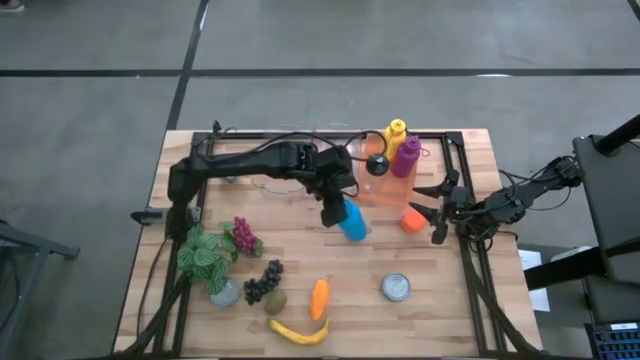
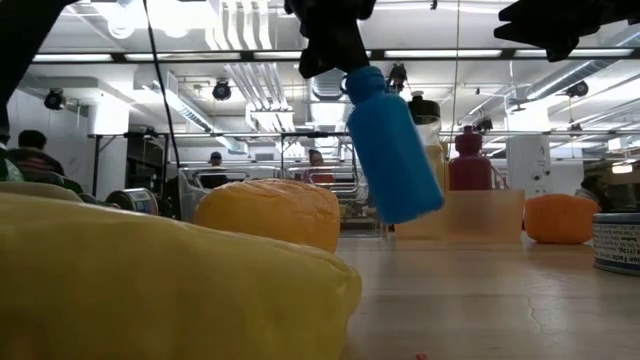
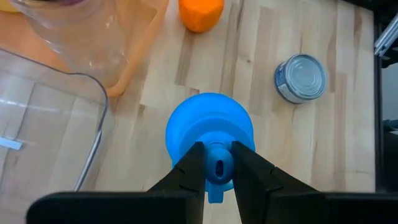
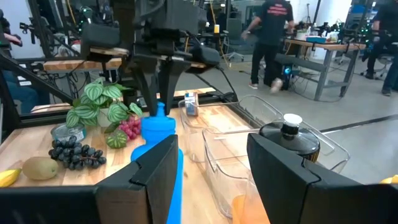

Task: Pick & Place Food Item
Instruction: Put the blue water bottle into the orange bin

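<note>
**Blue bottle lifted by left tool**

Left tool (image 1: 333,203) clamped on the cap of the blue bottle (image 1: 351,219), which hangs tilted above the counter (image 1: 450,300), just beside the orange bin (image 1: 385,188). Right tool (image 1: 436,213) waits near the counter's right edge, fingers apart, holding nothing.

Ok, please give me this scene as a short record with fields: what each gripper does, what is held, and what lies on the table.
left gripper: shut on the cap of the blue bottle, lifted off the table
right gripper: open, holds nothing, at the table's right edge
orange bin: yellow, purple and black-capped bottles inside
front of table: can, carrot, banana, kiwi, dark grapes
left side: plant, red grapes
</note>
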